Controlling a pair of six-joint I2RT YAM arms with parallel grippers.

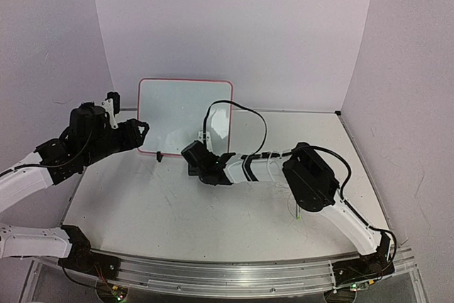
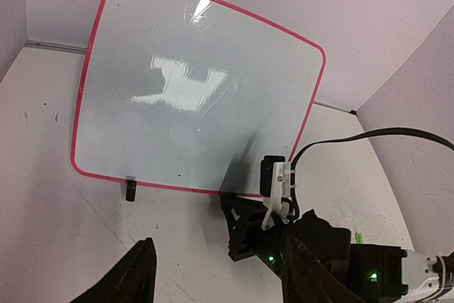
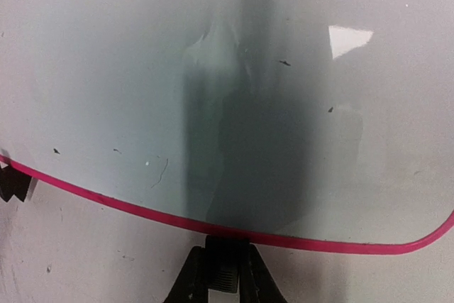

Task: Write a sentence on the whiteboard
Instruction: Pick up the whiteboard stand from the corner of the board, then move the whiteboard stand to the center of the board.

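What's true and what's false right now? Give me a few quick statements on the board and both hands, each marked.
1. The whiteboard stands at the back of the table. True.
2. Green words are already written on the board. False: its face is blank, showing only glare and small specks.
3. The left hand is open. True.
4. The right hand hovers over the board's top edge. False: it is low, shut on the bottom rim.
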